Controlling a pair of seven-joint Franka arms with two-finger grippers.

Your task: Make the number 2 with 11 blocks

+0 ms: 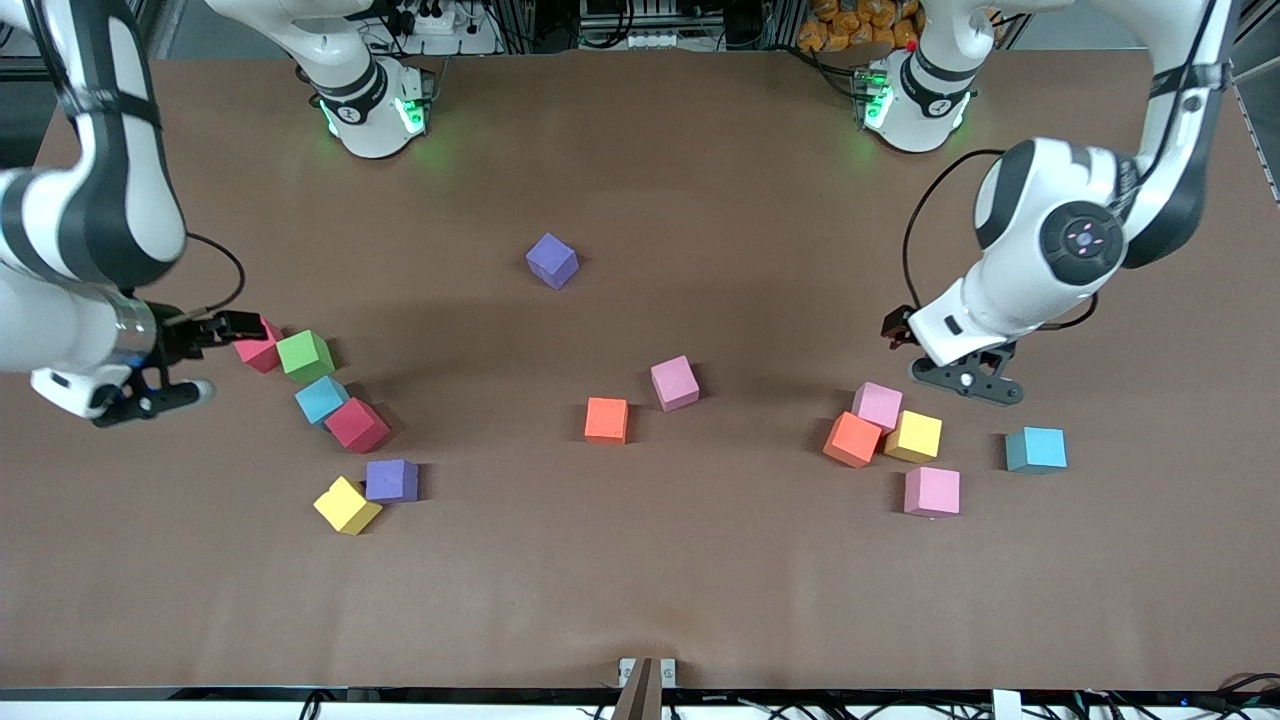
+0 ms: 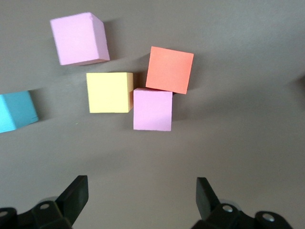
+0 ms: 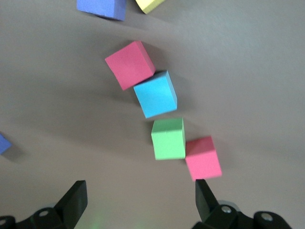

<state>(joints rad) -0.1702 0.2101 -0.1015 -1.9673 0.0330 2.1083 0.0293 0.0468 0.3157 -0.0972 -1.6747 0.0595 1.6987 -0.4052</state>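
Both sets of jaws are spread with nothing between them, as I see in each wrist view. My left gripper [image 1: 960, 375] hangs over the desk [image 1: 640, 580] toward the left arm's end, just above a cluster of four blocks: a pink block [image 1: 878, 405] touching an orange block [image 1: 852, 439] and a yellow block [image 1: 914, 437], with a second pink block [image 1: 932, 491] close by, nearer the front edge. A blue block [image 1: 1036, 449] sits apart, closer to the left arm's end.

My right gripper [image 1: 215, 335] hovers at the right arm's end, beside a red block [image 1: 258, 347]. That block touches the green cube [image 1: 305, 356], and the chain runs on toward the front edge through another blue block [image 1: 321, 399] and a second red block [image 1: 357, 425]. Nearer the front edge still, a purple block [image 1: 391, 481] and a yellow block [image 1: 347, 505] touch at a corner.

Mid-desk, an orange block [image 1: 606, 420] and a pink block [image 1: 675, 383] lie near each other without touching. One more purple block [image 1: 552, 260] sits alone, closer to the bases.
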